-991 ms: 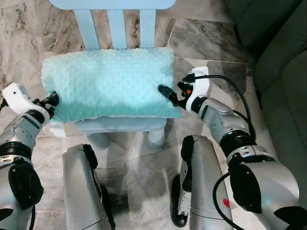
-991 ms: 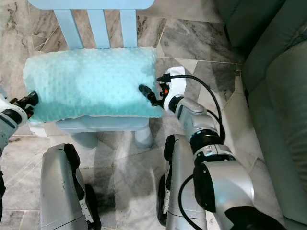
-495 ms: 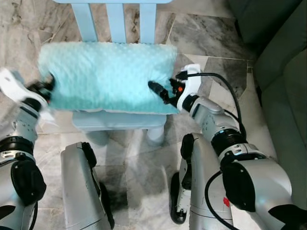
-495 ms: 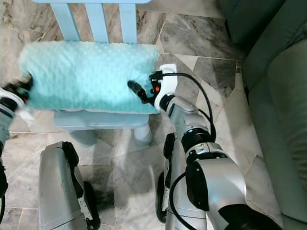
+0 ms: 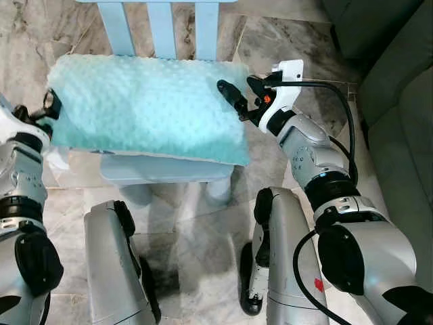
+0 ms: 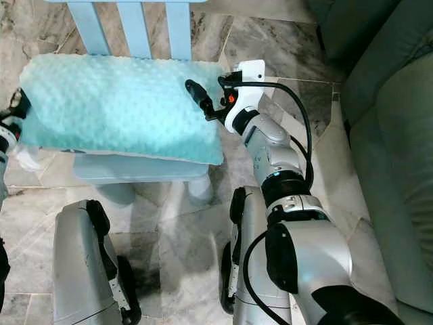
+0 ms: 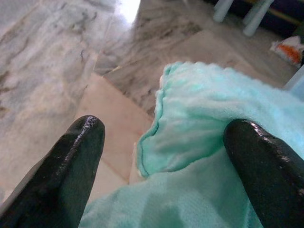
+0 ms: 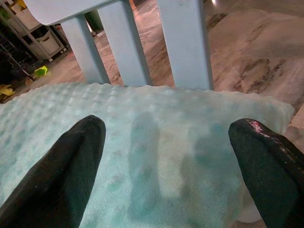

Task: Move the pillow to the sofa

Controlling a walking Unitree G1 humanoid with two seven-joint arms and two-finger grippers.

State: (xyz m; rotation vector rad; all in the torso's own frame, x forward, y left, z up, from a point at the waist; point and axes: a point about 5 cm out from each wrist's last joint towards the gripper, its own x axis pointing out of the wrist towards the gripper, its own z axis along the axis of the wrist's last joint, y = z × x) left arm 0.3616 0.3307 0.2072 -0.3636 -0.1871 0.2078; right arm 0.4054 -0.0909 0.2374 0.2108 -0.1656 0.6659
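1. The mint pillow (image 5: 145,108) lies across the seat of a pale blue chair (image 5: 162,27), overhanging the seat at both ends.
2. The left gripper (image 5: 49,107) sits at the pillow's left end, fingers spread around its corner, not clamped.
3. The right gripper (image 5: 238,95) hovers at the pillow's right end, fingers apart, gripping nothing.
4. A grey-green sofa (image 5: 399,101) stands to the right of the chair, across marble floor (image 5: 298,54).

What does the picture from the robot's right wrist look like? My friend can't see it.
A bumpy mint-green pillow lies on a pale blue chair, seen close up between the right gripper's two open black fingers. Behind the chair's slats is a marble floor.
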